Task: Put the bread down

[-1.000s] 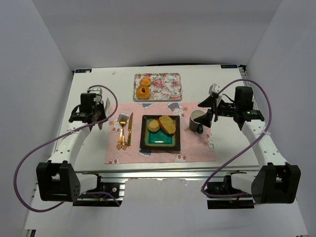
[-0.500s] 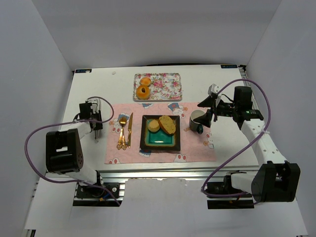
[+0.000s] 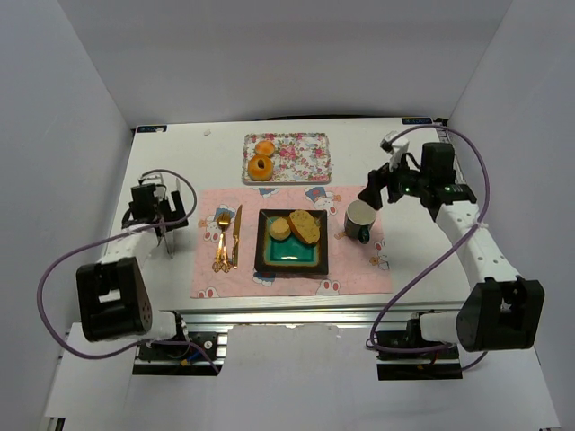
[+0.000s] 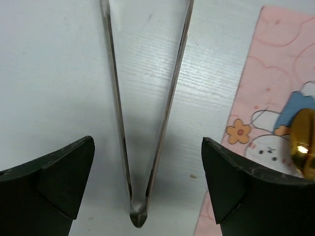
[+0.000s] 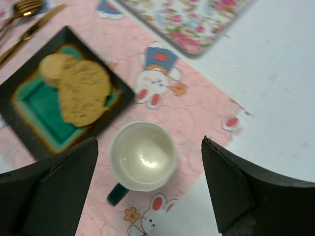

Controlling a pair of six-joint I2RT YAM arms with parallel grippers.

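The bread lies on a black plate with a teal centre [image 3: 292, 256]: a small round bun [image 3: 279, 228] beside a larger toasted slice [image 3: 305, 226]. The right wrist view shows the bun [image 5: 53, 66], the slice [image 5: 83, 92] and the plate [image 5: 29, 105] too. My left gripper [image 3: 162, 214] is open at the table's left, left of the placemat. Metal tongs [image 4: 145, 123] lie flat on the table between its fingers [image 4: 69, 177], touched by neither. My right gripper [image 3: 373, 191] hangs open above a white mug [image 5: 142, 156], holding nothing.
A floral tray [image 3: 301, 157] at the back holds two doughnuts [image 3: 262, 162]. A gold fork [image 3: 221, 238] and knife [image 3: 236, 233] lie on the pink placemat [image 3: 359, 269] left of the plate. The mug [image 3: 360, 219] stands right of the plate.
My left gripper has opened and let go of the tongs, and that arm has drawn back to the left. The right gripper has moved back from the mug.
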